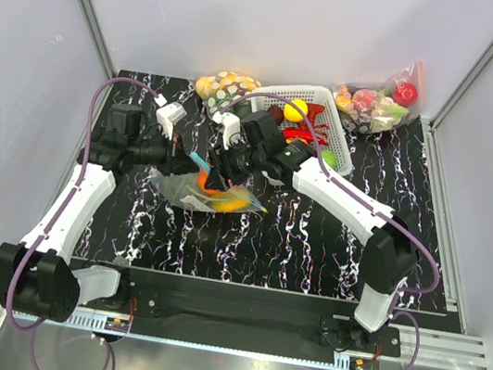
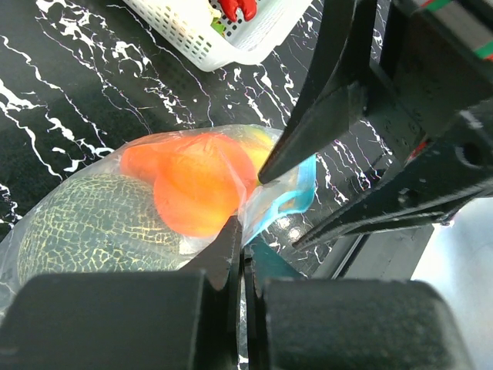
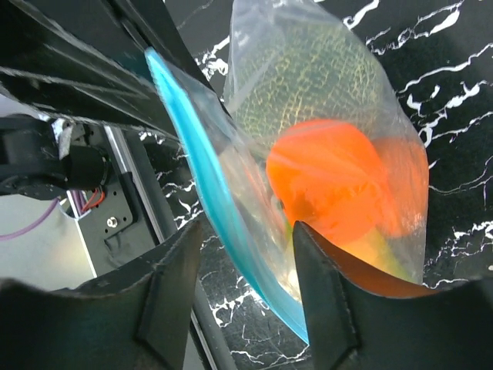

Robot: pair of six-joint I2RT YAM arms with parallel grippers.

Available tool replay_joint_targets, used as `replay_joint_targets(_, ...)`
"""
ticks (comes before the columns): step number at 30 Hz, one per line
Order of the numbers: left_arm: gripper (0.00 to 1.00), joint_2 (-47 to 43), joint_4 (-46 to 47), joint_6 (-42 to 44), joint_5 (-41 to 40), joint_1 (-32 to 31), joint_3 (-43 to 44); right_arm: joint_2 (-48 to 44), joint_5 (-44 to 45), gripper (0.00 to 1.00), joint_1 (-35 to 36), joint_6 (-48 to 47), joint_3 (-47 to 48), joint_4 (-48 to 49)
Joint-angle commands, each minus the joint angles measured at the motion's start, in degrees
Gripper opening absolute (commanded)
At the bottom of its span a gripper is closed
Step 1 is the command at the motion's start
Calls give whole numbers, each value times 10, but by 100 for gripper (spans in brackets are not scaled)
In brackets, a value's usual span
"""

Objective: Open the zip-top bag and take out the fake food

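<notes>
Near on the table (image 1: 311, 252) lies the zip-top bag (image 1: 191, 193), with the fake food (image 2: 196, 185), orange fruits and a netted green ball, all inside it. The left hand (image 2: 243, 231) is clamped on one lip of the teal strip. The right hand (image 3: 246, 225) straddles the strip, jaws apart, nothing pinched yet. It looks like the opening step: next, pinch and peel apart. Beyond sits the white basket (image 1: 319, 112).

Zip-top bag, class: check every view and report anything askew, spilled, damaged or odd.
Nothing spilled or torn. Only the teal zip strip of the zip-top bag sits askew, pinched by the shut left gripper, with the right gripper open astride it. The fake food is inside the bag.
</notes>
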Motion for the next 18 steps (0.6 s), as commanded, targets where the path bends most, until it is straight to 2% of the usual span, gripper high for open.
replay_joint_targets(1,0,-8,20,9,1,-4,23,-10,-2,60,6,6,35,8)
replay_joint_targets(7,0,-19,18,9,-3,-5,19,-55,44,64,0,5,16,23)
replay_joint_targets(18,0,-27,18,9,-5,-9,14,-82,62,56,-15,34,-8,73)
